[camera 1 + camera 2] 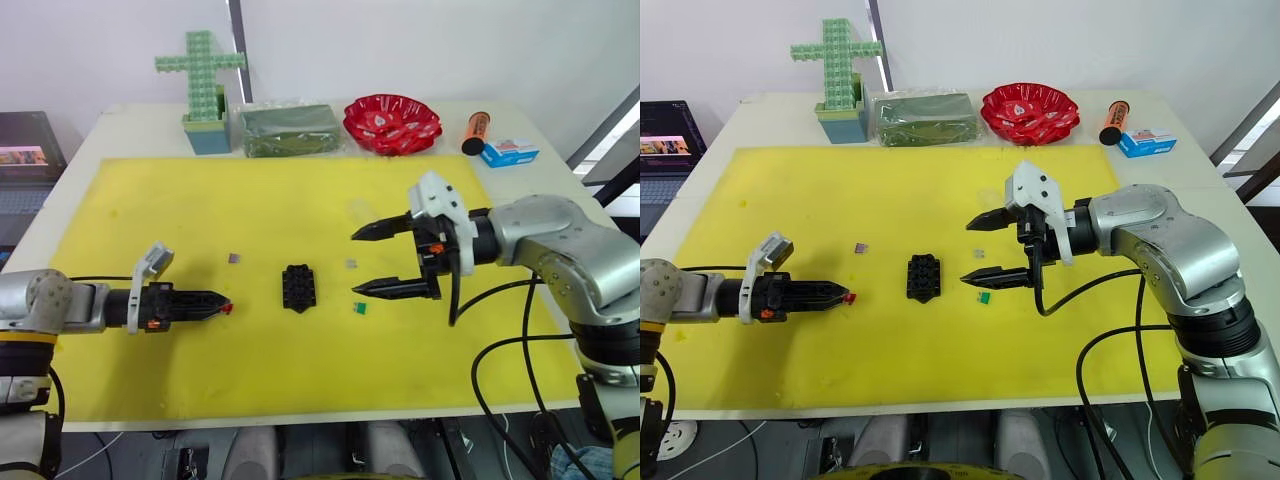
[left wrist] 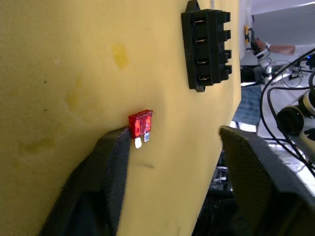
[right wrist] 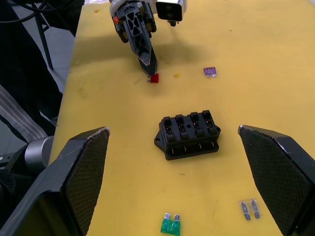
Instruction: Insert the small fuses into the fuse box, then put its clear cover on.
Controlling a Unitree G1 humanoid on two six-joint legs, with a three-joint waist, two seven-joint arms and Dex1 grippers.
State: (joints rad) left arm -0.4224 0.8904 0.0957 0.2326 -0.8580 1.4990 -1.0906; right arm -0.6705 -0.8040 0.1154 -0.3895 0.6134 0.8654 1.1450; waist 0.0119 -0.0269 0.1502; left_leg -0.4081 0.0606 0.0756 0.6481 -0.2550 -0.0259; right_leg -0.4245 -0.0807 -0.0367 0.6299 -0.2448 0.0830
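The black fuse box (image 1: 298,287) lies in the middle of the yellow mat (image 1: 200,200). My left gripper (image 1: 220,303) lies low on the mat to the box's left, open, one finger above the other. The red fuse (image 2: 140,123) rests on the mat against the tip of its lower finger (image 2: 115,157). My right gripper (image 1: 356,262) hovers open just right of the box. A grey fuse (image 1: 351,264) lies below its gap and the green fuse (image 1: 359,308) lies nearer me. Another purple-grey fuse (image 1: 233,258) lies left of the box. A faint glassy shape (image 1: 360,212), possibly the clear cover, sits behind the right gripper.
Along the table's back edge stand a green block cross (image 1: 200,70), a clear bag of green material (image 1: 288,128), a red bowl (image 1: 392,122), an orange tube (image 1: 475,130) and a blue-and-white carton (image 1: 509,152). A laptop (image 1: 25,150) sits off the table's left.
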